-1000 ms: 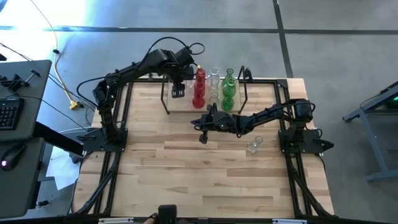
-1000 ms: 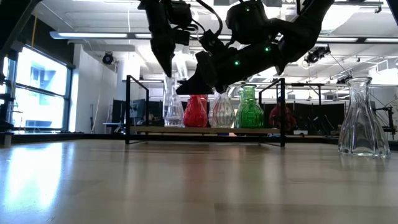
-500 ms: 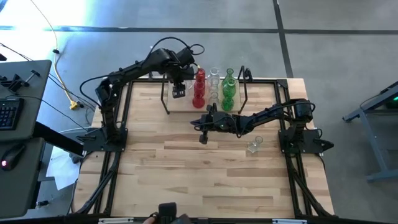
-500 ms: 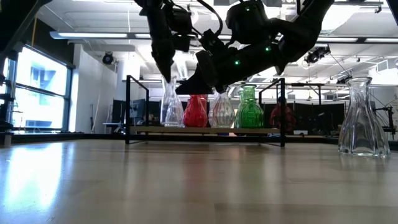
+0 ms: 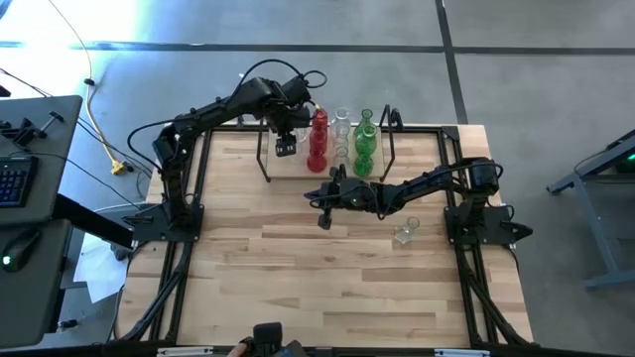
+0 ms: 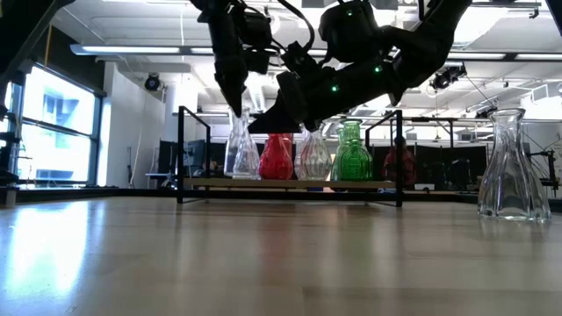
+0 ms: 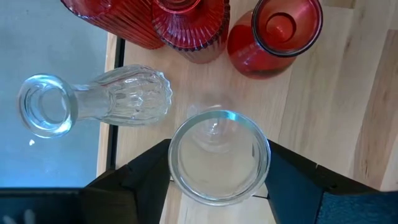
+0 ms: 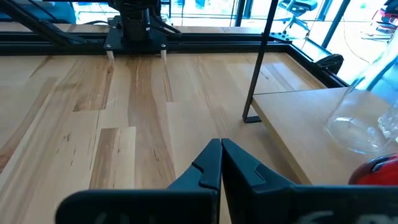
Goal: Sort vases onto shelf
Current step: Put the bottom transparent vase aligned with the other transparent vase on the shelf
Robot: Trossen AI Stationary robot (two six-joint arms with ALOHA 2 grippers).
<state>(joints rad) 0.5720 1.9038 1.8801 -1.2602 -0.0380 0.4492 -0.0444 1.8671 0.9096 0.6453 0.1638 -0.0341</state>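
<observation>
My left gripper (image 5: 285,146) hangs over the left part of the shelf (image 5: 298,167), pointing steeply down. Its fingers stand on either side of the rim of a clear vase (image 7: 217,155), which stands upright on the shelf board (image 6: 241,145). Red vases (image 5: 317,147), a ribbed clear one (image 5: 341,129) and green ones (image 5: 364,149) stand on the shelf to its right. One more clear vase (image 5: 404,234) stands on the table near the right arm's base. My right gripper (image 5: 324,220) is shut, holds nothing and hovers low in front of the shelf. My left gripper comes at the clear vase from above, one finger (image 7: 146,171) on each side of the rim (image 7: 186,127). I cannot tell whether the fingers touch the glass. The vase stands upright with its base on the shelf board.
Black wire frames (image 6: 180,154) close both ends of the shelf. A ribbed clear vase (image 7: 118,102) and red vases (image 7: 277,34) stand close around the one between my left fingers. Bare wood lies along the table's near half (image 5: 298,288).
</observation>
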